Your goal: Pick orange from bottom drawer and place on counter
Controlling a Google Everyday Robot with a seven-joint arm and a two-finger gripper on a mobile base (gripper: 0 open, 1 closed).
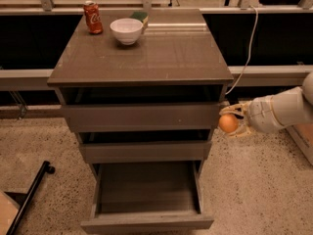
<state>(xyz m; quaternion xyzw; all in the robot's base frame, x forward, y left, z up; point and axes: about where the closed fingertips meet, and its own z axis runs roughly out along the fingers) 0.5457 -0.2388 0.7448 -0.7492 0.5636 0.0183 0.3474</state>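
Speckled floor (254,180), hand (234,123) gripping orange (228,124)

A glossy grey-brown counter (161,58) reflects light like polished laminate. The open bottom drawer (146,192) has a plain, matt grey inside. Just right of the cabinet, level with the top drawer front, a gripper (231,123) with pale, plastic-looking fingers clasps a smooth orange (227,124). Its arm (283,111) has a smooth white casing. On the counter sit a glossy white bowl (126,31) and a shiny red metal can (93,17). The floor (254,190) looks like speckled stone.
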